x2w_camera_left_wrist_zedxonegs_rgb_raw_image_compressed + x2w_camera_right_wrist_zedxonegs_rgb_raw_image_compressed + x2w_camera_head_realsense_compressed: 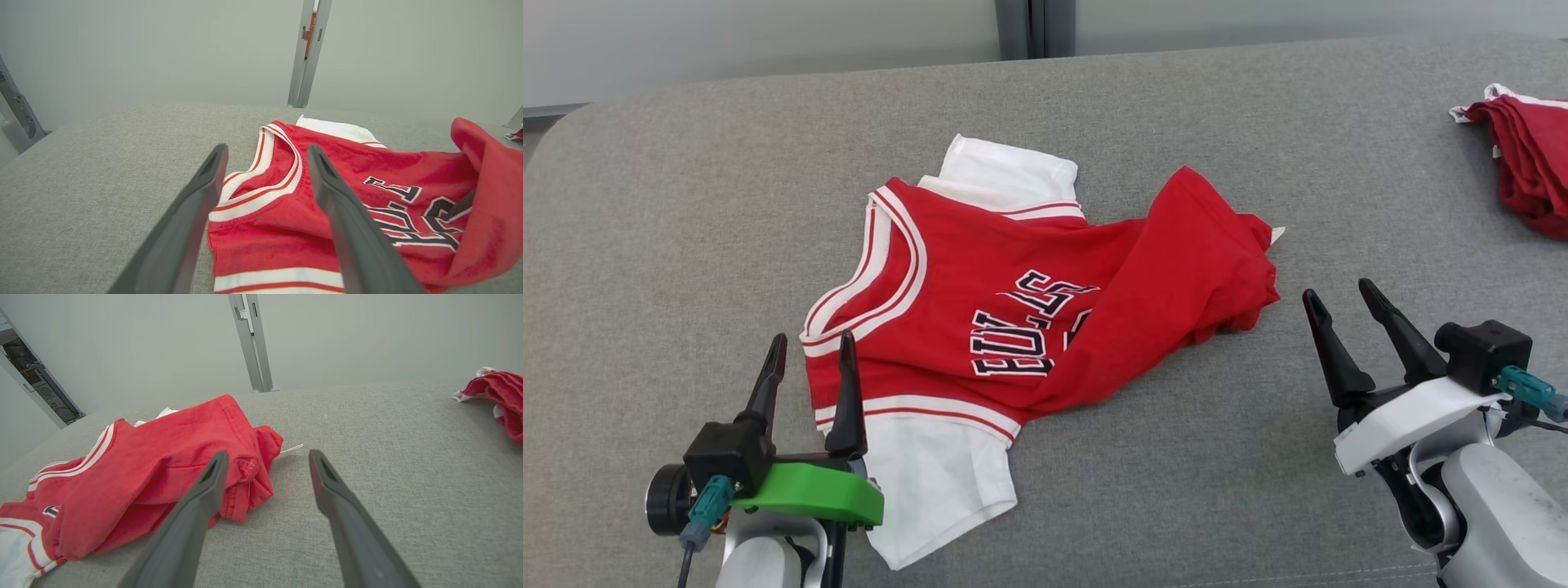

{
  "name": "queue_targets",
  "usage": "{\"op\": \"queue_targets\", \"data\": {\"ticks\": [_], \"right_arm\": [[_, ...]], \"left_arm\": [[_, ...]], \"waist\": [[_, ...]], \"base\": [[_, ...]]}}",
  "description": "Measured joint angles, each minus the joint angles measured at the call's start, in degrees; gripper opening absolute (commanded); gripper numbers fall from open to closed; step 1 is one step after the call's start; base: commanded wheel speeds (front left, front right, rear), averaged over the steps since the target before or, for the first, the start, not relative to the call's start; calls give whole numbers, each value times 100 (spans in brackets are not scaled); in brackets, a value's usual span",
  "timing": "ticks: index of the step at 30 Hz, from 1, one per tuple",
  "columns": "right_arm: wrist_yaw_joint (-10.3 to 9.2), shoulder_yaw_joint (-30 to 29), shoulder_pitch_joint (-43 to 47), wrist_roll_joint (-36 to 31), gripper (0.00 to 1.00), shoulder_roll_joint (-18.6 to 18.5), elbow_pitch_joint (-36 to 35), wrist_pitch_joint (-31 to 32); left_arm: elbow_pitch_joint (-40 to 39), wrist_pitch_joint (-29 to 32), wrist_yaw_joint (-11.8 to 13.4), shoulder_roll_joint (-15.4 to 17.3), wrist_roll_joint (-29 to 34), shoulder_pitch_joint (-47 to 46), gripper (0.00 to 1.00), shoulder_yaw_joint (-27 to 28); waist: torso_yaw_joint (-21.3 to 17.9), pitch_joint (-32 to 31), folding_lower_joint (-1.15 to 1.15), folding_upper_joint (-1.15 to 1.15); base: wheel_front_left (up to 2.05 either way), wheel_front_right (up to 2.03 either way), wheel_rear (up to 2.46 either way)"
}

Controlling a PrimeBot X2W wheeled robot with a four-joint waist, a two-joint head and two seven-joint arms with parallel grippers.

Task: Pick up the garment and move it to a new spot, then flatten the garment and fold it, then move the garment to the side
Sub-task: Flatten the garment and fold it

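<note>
**Operator:** State the position of the garment and of each claw.

**Technician:** The garment (1013, 302), a red jersey with white sleeves, lies crumpled near the middle of the grey fabric-covered counter (686, 204). Neither claw holds it. The left claw (814, 337) has its fingers spread apart and empty, and is positioned at the neckline (255, 202) end, which shows between its fingers in the left wrist view. The right claw (1338, 289) also has its fingers apart and empty. It sits near the bunched hem (241, 465), just clear of the cloth.

**Operator:** Why this arrangement?

**Technician:** My judgement is that one claw is stationed at each end so the garment can be gripped at neckline and hem and drawn flat. The lower part is folded over the chest, so it needs to be pulled back towards the right claw before any fold is made. Flattening is not yet done.

**Operator:** Report any legible markings.

**Technician:** The black lettering with white outline (1029, 322) on the chest reads "BULLS". In the head view it appears turned sideways, and the folded-over cloth covers part of it. A further character below it is mostly hidden and cannot be read. A small white tag (1276, 235) projects at the hem, and any print on it is too small to read.

**Operator:** Other items?

**Technician:** A second red garment (1531, 163) lies at the counter's far right, well apart from the first.
</note>
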Motion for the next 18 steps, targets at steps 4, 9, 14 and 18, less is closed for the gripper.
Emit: {"op": "queue_targets", "data": {"ticks": [4,9,14,18], "right_arm": [[0,31,-43,-31,100,71,160,0],[0,205,-449,-10,100,127,643,0],[0,400,-865,119,100,209,1244,0],[0,598,-1111,354,45,254,1697,0]], "left_arm": [[3,0,-24,0,11,13,100,-12],[7,0,-25,1,11,10,100,-55],[5,0,-24,1,-24,-8,100,-119],[8,0,-14,1,-46,-65,100,-155]], "waist": [[42,3,0,0],[153,41,0,0],[286,123,0,0],[398,217,0,0]], "base": [[0,0,0],[0,0,0],[0,0,0],[0,0,0]]}}
